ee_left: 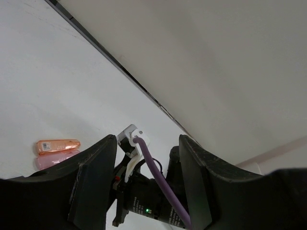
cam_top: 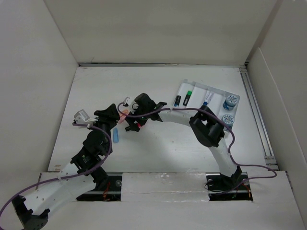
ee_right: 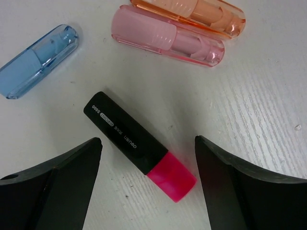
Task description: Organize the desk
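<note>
Left claw (ee_left: 147,148) half-spread, holding nothing, hanging over the desk (cam_top: 158,148) close to the right arm's wrist. Right claw (ee_right: 147,143) wide, straddling a black highlighter (ee_right: 122,129) with a pink cap, flat on the desk – blue case (ee_right: 38,60), pink case (ee_right: 168,38) and orange case (ee_right: 192,12) lie just beyond it. Reads as the pick step: drop, squeeze across the barrel, then carry right to the tray (cam_top: 218,96). Tray holds two markers (cam_top: 177,99), a pen (cam_top: 207,99) and two round blue-and-white things (cam_top: 231,101) at its right end.
</note>
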Available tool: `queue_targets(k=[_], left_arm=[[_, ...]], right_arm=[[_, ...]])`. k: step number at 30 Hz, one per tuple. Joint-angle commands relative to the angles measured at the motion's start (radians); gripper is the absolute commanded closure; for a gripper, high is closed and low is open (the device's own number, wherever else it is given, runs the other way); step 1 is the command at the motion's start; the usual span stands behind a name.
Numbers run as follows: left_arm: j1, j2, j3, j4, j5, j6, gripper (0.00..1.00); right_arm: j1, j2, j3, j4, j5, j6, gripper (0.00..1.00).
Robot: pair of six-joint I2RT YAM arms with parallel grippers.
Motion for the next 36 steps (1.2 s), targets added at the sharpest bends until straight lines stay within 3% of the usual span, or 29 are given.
queue_targets(k=[1,10,14,21,27,31,36], left_arm=[[-0.006,0.002,0.022,0.031,-0.006,0.01,0.5],[-0.006,0.014,0.022,0.038,-0.008,0.013,0.5],[-0.006,0.005,0.023,0.031,-0.001,0.007,0.5],[-0.006,-0.001,0.017,0.037,-0.006,0.013,0.5],[-0.006,0.004,0.017,0.038,0.002,0.012,0.5],[-0.006,0.017,0.026,0.037,0.012,0.013,0.5],[-0.006,0.048,0.039,0.043,0.028,0.027,0.5]], right_arm=[[0.026,-0.035,-0.069,0.008,0.007,0.004,0.17],[0.103,-0.129,-0.264,0.152,0.263,0.096,0.39],[0.123,-0.131,-0.29,0.193,0.38,0.145,0.57],[0.141,-0.169,-0.347,0.232,0.372,0.186,0.77],[0.115,-0.326,-0.428,0.314,0.293,0.264,0.78],[0.03,-0.433,-0.508,0.405,0.2,0.308,0.81],[-0.164,-0.506,-0.586,0.471,0.211,0.443,0.8]])
